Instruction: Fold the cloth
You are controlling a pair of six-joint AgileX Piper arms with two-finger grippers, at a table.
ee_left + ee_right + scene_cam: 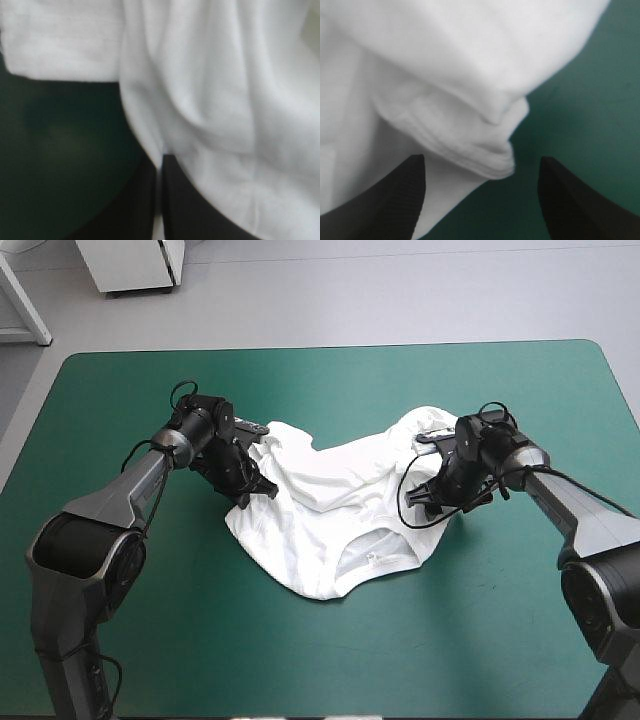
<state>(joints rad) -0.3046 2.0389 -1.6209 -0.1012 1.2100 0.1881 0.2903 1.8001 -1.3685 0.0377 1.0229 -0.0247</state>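
White T-shirt (335, 515) lies crumpled and partly spread near the middle of the counter (330, 670), on the teal-green cover (120, 390). Its collar (372, 552) faces the near edge, and rumpled folds rise toward the far side.

Left gripper (250, 485) meets the garment at its left margin. In the left wrist view the T-shirt (225, 90) fills most of the field, and the black fingers (190, 210) of the left gripper (159, 162) are pressed almost together, a thin strip of white cloth pinched between them. Bare cover lies beside them.

Right gripper (440, 495) stands at the garment's right margin, low over the counter. In the right wrist view the fingers (395, 200) of the right gripper (480, 162) are spread wide apart and grasp nothing. A rolled, hemmed fold (480, 145) of the T-shirt (445, 60) lies ahead of the gap between them, nearer one finger; bare cover shows before the other. Whether the fingertips touch the cloth cannot be told.
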